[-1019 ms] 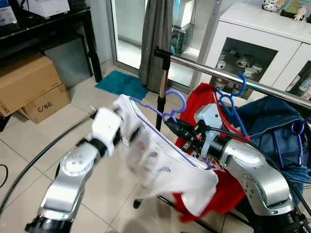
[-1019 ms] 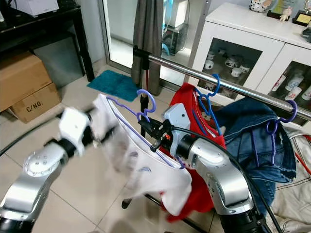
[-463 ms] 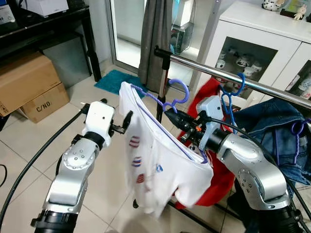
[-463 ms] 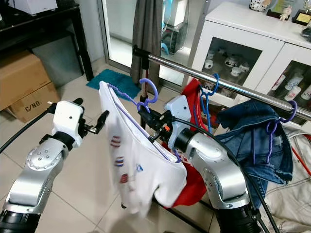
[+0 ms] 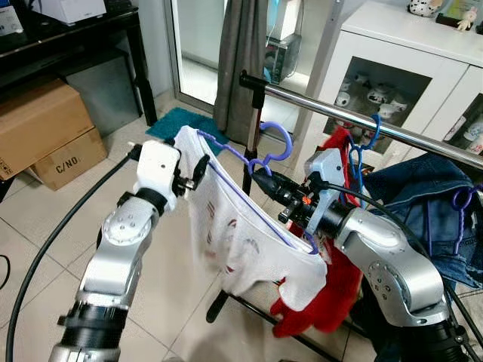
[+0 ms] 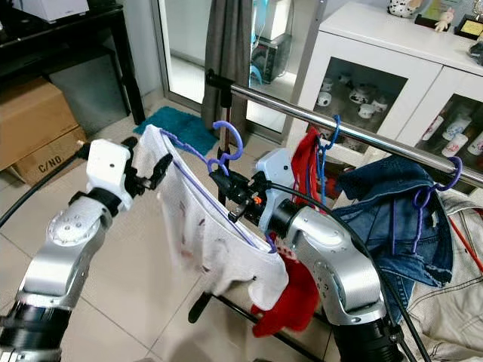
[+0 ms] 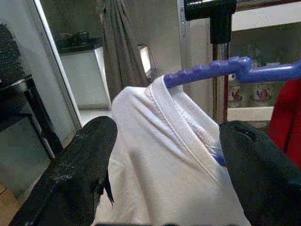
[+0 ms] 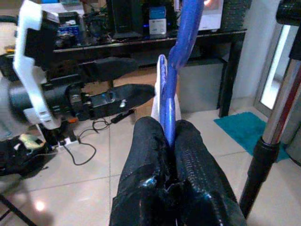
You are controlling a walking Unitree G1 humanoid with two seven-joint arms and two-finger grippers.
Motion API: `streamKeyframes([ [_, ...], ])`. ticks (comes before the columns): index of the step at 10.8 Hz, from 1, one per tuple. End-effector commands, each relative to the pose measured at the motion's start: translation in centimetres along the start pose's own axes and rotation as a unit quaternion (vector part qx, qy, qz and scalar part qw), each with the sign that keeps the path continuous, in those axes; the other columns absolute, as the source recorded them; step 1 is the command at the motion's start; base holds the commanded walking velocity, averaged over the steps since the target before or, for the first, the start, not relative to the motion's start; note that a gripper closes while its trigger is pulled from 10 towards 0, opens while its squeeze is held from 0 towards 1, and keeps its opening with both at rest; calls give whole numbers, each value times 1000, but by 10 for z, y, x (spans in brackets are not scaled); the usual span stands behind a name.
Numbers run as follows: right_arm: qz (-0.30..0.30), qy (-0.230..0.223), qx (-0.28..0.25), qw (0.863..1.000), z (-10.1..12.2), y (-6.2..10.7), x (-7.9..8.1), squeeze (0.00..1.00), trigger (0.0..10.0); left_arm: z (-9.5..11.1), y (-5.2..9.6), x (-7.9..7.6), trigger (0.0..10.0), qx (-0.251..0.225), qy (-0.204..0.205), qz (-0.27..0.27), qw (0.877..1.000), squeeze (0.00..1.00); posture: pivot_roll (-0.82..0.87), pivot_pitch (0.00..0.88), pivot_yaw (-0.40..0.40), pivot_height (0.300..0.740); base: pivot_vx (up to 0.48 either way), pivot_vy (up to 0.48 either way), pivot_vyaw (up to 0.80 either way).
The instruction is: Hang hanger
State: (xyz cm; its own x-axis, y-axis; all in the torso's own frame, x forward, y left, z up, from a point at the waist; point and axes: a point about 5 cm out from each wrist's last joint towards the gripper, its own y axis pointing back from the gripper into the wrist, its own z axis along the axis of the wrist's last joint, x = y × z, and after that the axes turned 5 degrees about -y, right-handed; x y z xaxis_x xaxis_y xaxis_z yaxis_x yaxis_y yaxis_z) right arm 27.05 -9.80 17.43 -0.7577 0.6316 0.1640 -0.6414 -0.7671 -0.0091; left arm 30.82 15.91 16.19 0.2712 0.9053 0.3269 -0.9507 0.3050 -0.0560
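So you're sitting roughly at the halfway mark here. The purple hanger [image 5: 260,162] with the white shirt [image 5: 241,241] draped on it is off the ground and up near the rail [image 5: 362,124], but its hook isn't over the rail yet; it's floating just in front of the rail's capped end, beside the upright post [image 5: 251,128].

Your right claw [image 5: 260,179] is pinching the hanger right at the neck below the hook, fingers [image 8: 150,155] clamped tight on the purple plastic in the wrist view. Your left claw [image 5: 195,172] is up at the far shoulder of the shirt with its fingers [image 7: 84,160] spread wide on either side of the collar, not gripping anything as far as I can tell, so it's looking more like steadying than holding.

What's left, I'd say: you're needing to lift the hook above the rail and drop it on, probably in the bare stretch between the post and the blue hanger [image 5: 362,154] carrying the red garment [image 5: 324,294]. Further along, another purple hanger [image 5: 462,204] is carrying the denim jacket [image 5: 419,196].
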Motion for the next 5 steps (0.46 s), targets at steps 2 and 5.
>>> streamKeyframes([
  [2,8,15,-32,999,14,3,0,0,0,4,-6,4,3255,-10,1,5,1000,0,-74,16,-60,740,0,0,0],
  [5,20,13,-36,999,15,4,3,0,0,4,-13,4,0,-14,4,5,1000,0,-74,6,-60,740,0,0,0],
])
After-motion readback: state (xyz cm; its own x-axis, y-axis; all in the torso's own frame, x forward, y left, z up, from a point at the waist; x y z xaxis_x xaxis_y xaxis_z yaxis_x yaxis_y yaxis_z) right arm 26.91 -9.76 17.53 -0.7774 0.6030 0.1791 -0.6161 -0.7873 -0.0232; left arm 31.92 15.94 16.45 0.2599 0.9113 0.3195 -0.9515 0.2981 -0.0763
